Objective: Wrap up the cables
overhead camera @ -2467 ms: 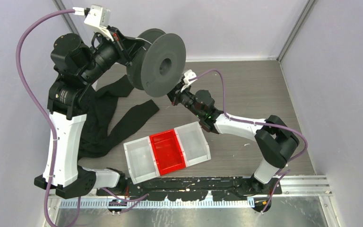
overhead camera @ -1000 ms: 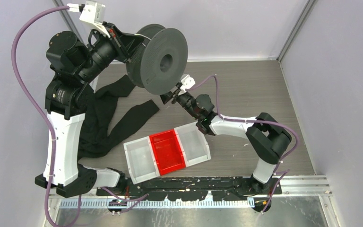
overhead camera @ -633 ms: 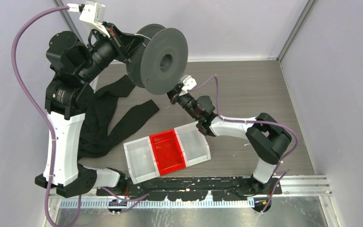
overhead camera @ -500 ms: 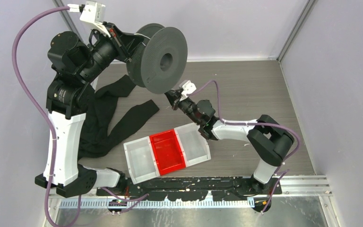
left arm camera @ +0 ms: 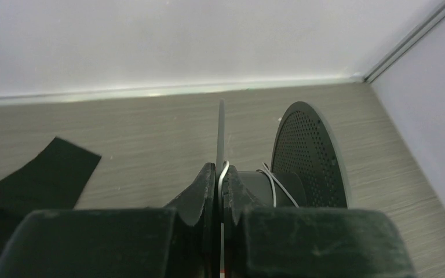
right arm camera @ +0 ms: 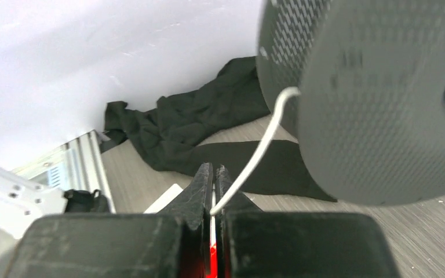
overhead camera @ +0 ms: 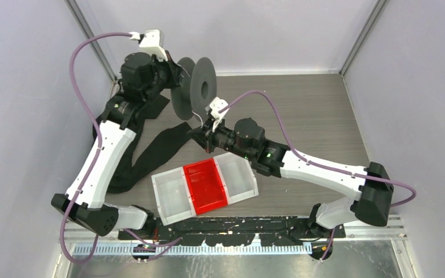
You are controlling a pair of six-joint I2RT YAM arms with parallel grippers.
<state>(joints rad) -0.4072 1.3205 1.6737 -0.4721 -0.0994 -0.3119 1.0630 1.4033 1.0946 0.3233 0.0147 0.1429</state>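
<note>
A dark grey spool (overhead camera: 197, 88) hangs above the table's back left, its flanges edge-on to the top camera. My left gripper (overhead camera: 172, 76) is shut on the spool's near flange (left arm camera: 221, 130); a loop of the thin white cable (left arm camera: 225, 169) also sits between its fingertips. A few turns of cable (left arm camera: 272, 186) lie on the hub beside the perforated far flange (left arm camera: 312, 153). My right gripper (overhead camera: 197, 133) is just below the spool, shut on the cable (right arm camera: 258, 156), which runs up from its jaws to the spool's flange (right arm camera: 382, 98). The cable also shows in the top view (overhead camera: 199, 121).
A three-part bin (overhead camera: 240, 168), white, red and white, lies in front of the right gripper. A black fabric strap (overhead camera: 150, 152) sprawls over the table's left side and shows in the right wrist view (right arm camera: 203, 124). Walls close in at the back and sides.
The left arm has swung the spool down, turning its flanges edge-on. The right arm has stretched out and its gripper has shifted left, nearer the bin, under the spool.
</note>
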